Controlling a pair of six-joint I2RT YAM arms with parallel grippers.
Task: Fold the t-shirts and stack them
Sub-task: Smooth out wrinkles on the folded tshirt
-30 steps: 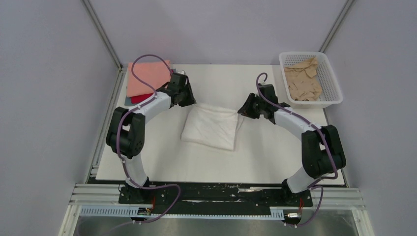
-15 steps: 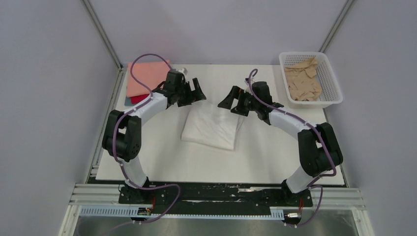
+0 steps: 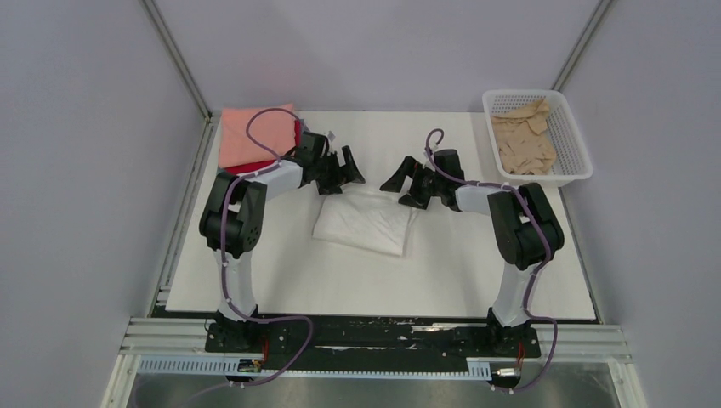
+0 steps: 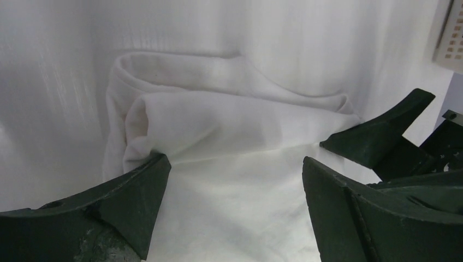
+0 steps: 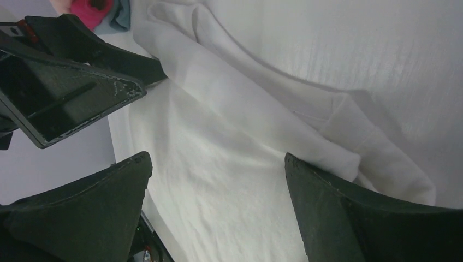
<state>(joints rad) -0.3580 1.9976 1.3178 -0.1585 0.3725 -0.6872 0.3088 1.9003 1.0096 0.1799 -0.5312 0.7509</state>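
A folded white t-shirt [image 3: 366,223] lies in the middle of the table, also filling the left wrist view [image 4: 229,136] and the right wrist view [image 5: 229,147]. My left gripper [image 3: 350,167] hovers open above its far left corner, nothing between the fingers. Facing it, my right gripper [image 3: 400,181] stands open over the far right corner, also holding nothing. In the left wrist view my left gripper [image 4: 235,169] spans bare cloth; in the right wrist view my right gripper [image 5: 218,164] does the same. A folded stack, salmon-pink t-shirt [image 3: 255,136] on top of red [image 3: 246,168], sits at the back left.
A white lattice basket [image 3: 578,140] at the back right corner holds a crumpled tan-beige t-shirt [image 3: 523,140]. Grey walls close in the table at the back and both sides. The arm bases stand on the black rail at the near edge.
Both grippers have let go of the white t-shirt and opened wide. Both have moved down and swung inward to face each other over its far edge.
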